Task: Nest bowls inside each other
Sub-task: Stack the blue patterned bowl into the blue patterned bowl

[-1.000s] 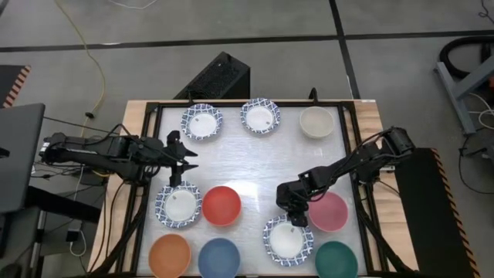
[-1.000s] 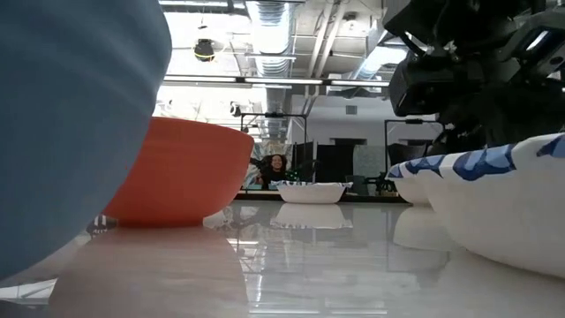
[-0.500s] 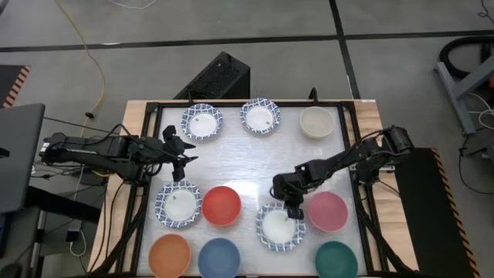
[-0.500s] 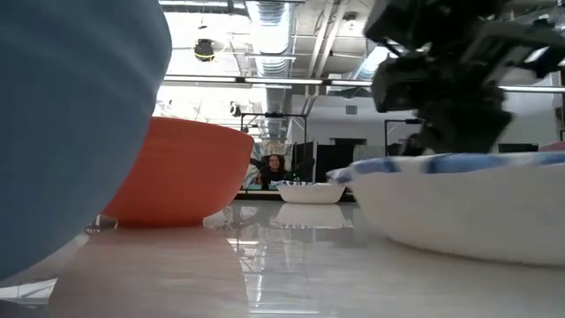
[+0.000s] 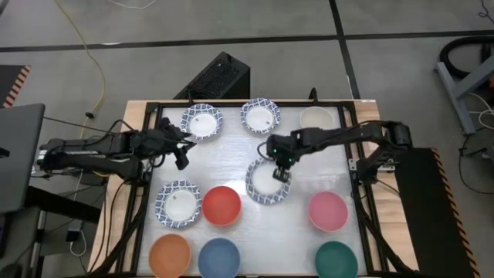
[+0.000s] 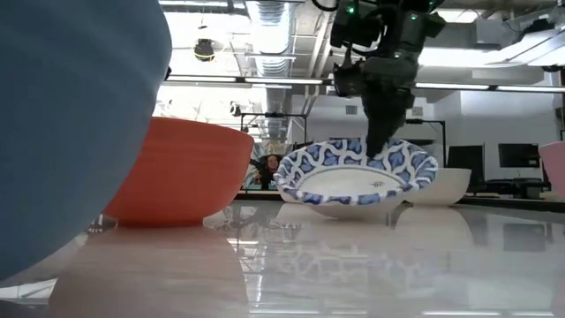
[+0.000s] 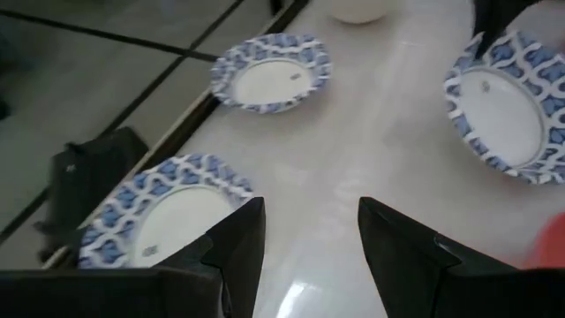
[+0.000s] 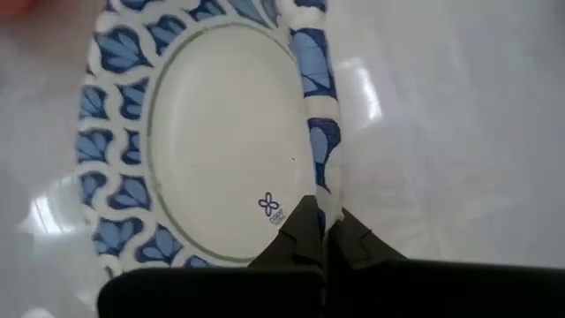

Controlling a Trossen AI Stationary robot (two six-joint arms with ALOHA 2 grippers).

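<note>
While our right gripper point(image 5: 279, 171) pinches a blue-rimmed bowl point(image 5: 267, 182) by its rim, we carry it tilted above mid-table.
Rim pinch is the only purchase on such a shallow bowl, so it hangs slanted in the low view, clear of the table point(image 5: 231, 166); fingers clamped tight on the edge in the right wrist view. We judge it is headed for the blue-rimmed bowl left of the red bowl to nest. Left gripper point(image 5: 182, 154) waits with fingers apart, holding nothing, near the far-left bowl. Red bowl point(image 5: 221, 205) and the others sit along the near side.
</note>
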